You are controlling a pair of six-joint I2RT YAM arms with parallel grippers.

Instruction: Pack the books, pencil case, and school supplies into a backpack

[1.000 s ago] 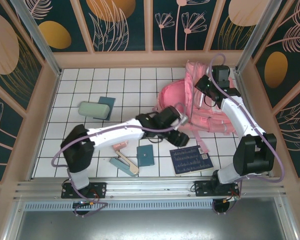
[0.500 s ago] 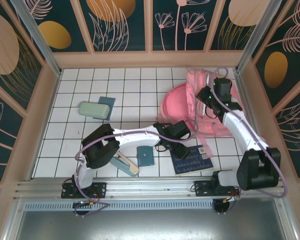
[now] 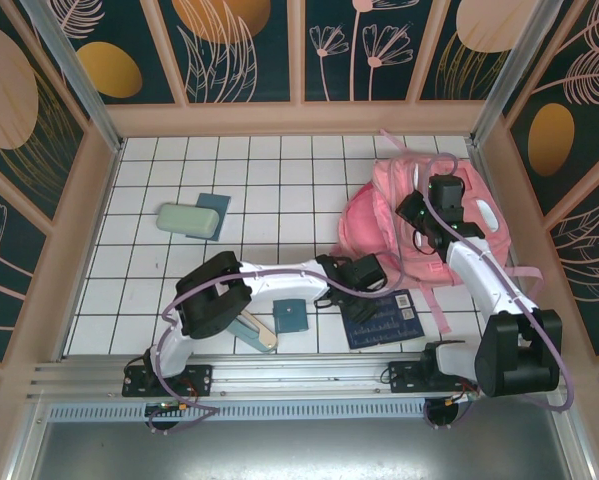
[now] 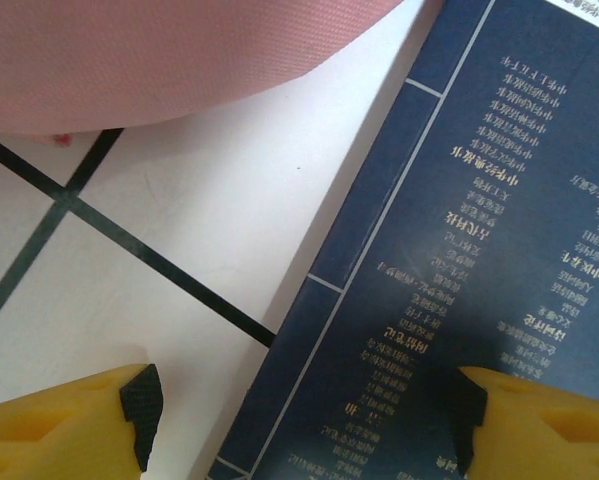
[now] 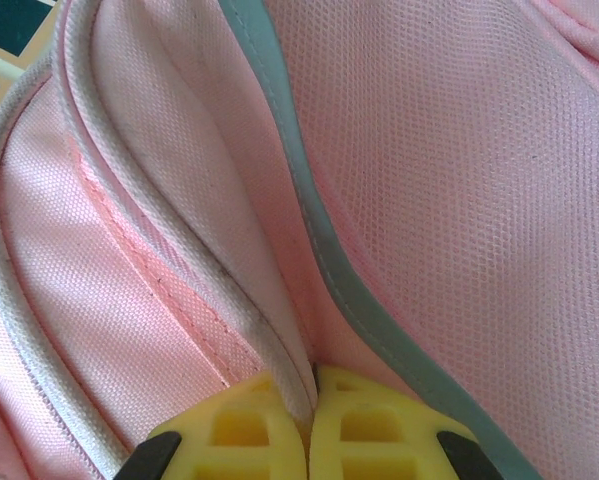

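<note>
Roughly left-to-right lies the flat navy book [image 3: 384, 320].

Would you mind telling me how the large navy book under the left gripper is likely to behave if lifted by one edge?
The navy book looks thin and lies flat on the tiled table, so it would probably sag if pinched by one edge. Its cover shows a faint sheen, so it may slip in the open left gripper.
</note>
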